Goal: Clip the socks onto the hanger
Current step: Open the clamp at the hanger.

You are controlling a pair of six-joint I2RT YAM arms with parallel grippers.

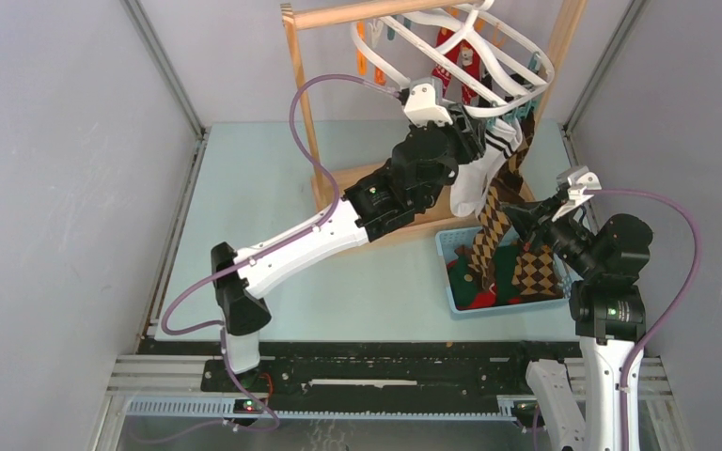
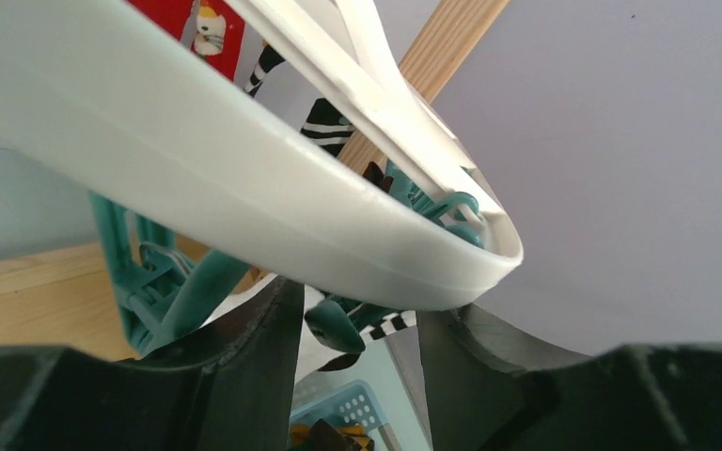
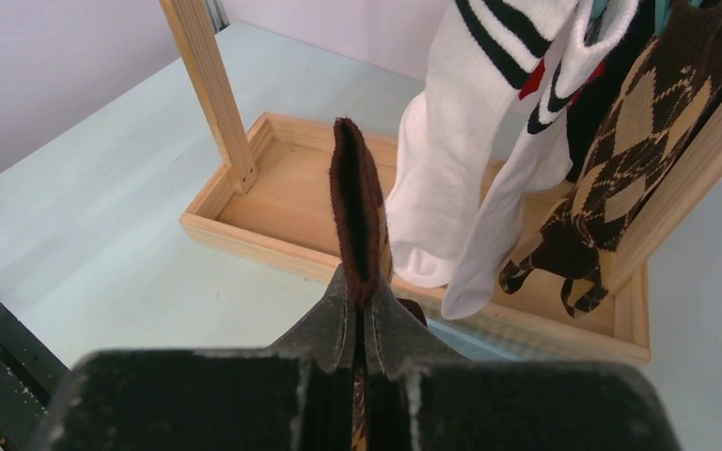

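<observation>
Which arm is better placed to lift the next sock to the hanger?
Right. The right gripper is shut on a brown sock. The left gripper holds none; it sits open at the hanger rim, by a teal clip.

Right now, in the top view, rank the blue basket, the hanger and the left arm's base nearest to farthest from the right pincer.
1. blue basket, right beside the right pincer, on its near side.
2. hanger, up on the rack behind.
3. left arm's base, far left at the near edge.
</observation>
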